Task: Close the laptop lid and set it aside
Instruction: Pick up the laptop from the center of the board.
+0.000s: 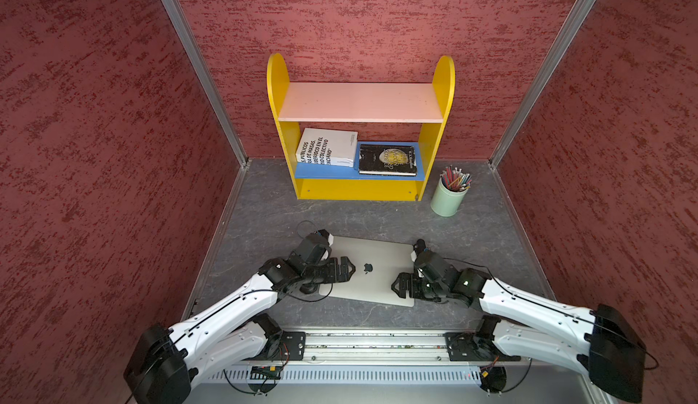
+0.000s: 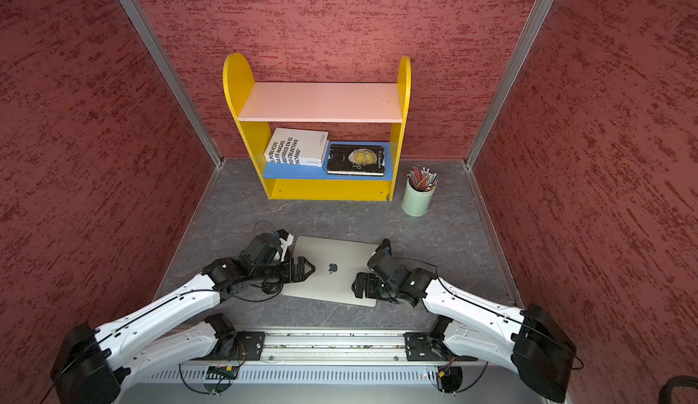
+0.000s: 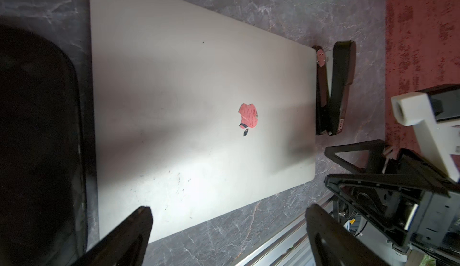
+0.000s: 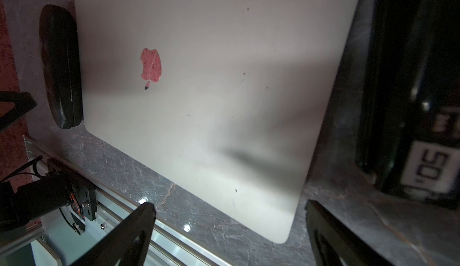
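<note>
Both spread wide and empty, the left gripper (image 3: 227,207) and right gripper (image 4: 229,203) hang over the laptop (image 1: 377,254), which lies flat on the table (image 1: 264,209), lid (image 2: 336,251) shut. Likely stiff, slick and weighty, screen fragile: better taken by its side edges than pressed at the middle.

Even, soft light; crisp overhead, murkier at the wrists.

Both top views are bright and sharp, the red walls (image 1: 94,156) bowing at the edges. Just ahead of the left claw (image 3: 229,208) the laptop lid (image 3: 199,103) carries a pale glare crossed by soft shadows. Beside the right claw (image 4: 230,203) a black blur (image 4: 410,78) sits out of focus, and the table (image 4: 211,225) glints close to it.
</note>
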